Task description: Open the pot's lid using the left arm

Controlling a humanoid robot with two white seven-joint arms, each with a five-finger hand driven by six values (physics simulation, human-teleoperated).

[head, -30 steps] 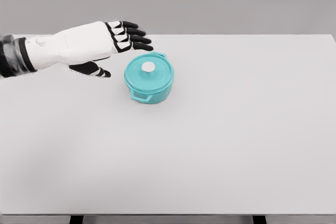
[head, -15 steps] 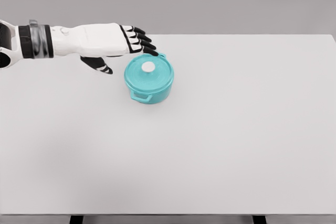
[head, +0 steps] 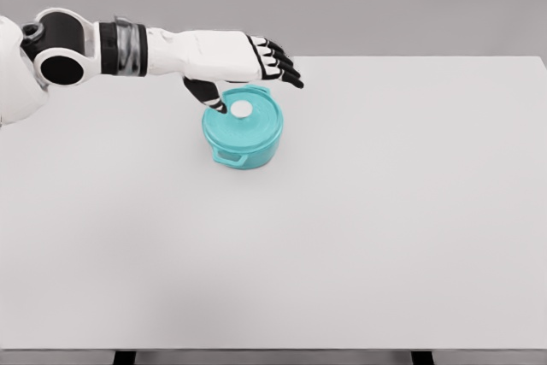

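A small teal pot (head: 244,141) stands on the white table (head: 359,211), left of the middle and toward the back. Its teal lid (head: 255,120) is on, with a white knob (head: 243,109) at the top. My left hand (head: 254,79) reaches in from the left and hovers over the pot's back half. The fingers (head: 278,62) are stretched out past the far rim and the thumb (head: 208,95) points down just left of the knob. The hand is open and holds nothing. The right arm does not show.
The table's far edge runs just behind the pot. Two dark table legs (head: 125,357) show under the near edge.
My left arm has moved to the right, from beside the pot's left to over its lid. The thumb has come close to the knob. The pot has not moved.
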